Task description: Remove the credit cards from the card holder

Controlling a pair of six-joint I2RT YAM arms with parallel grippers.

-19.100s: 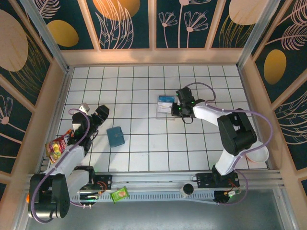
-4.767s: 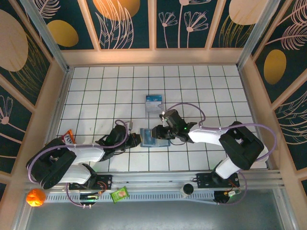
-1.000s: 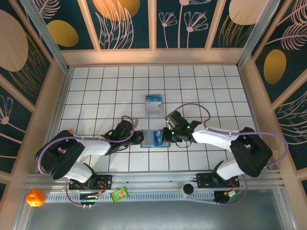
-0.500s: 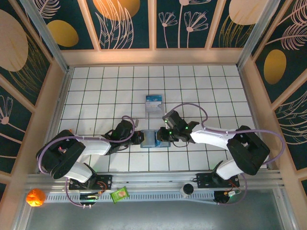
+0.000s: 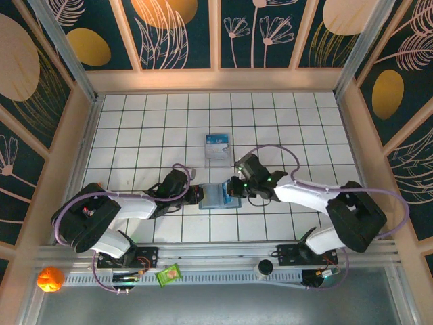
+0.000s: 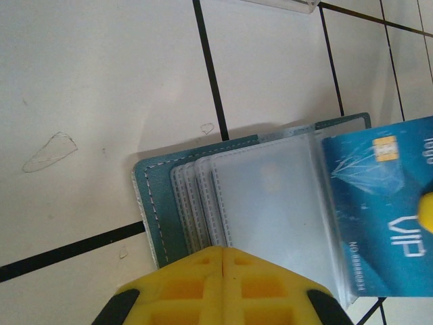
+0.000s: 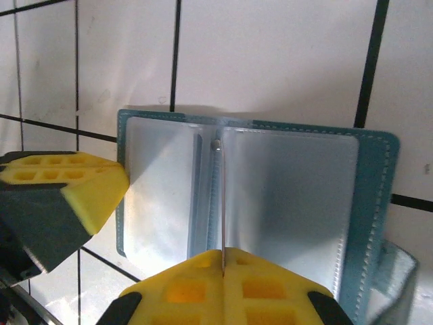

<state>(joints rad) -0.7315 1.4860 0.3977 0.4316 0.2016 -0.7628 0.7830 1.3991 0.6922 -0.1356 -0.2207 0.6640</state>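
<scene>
The teal card holder (image 5: 215,197) lies open on the tiled floor between both arms, its clear sleeves fanned out (image 6: 162,203) (image 7: 375,203). My left gripper (image 5: 197,195) (image 6: 223,252) is shut, its yellow tip resting on the holder's left sleeves with nothing between the fingers. My right gripper (image 5: 235,189) (image 7: 222,254) is shut on a blue VIP credit card (image 6: 372,196), seen edge-on as a thin line (image 7: 220,203) standing over the holder's spine. The card overlaps the holder's right panel. One left finger (image 7: 64,186) shows at the holder's left edge.
A clear plastic case with a blue-and-white insert (image 5: 217,146) lies about two tiles behind the holder. An orange (image 5: 50,278) and a green packet (image 5: 169,274) sit on the front rail. Wooden walls ring the tiled floor.
My right gripper has shifted slightly right compared with half a second ago and has just closed on the card. The left arm and the holder have stayed in place.
</scene>
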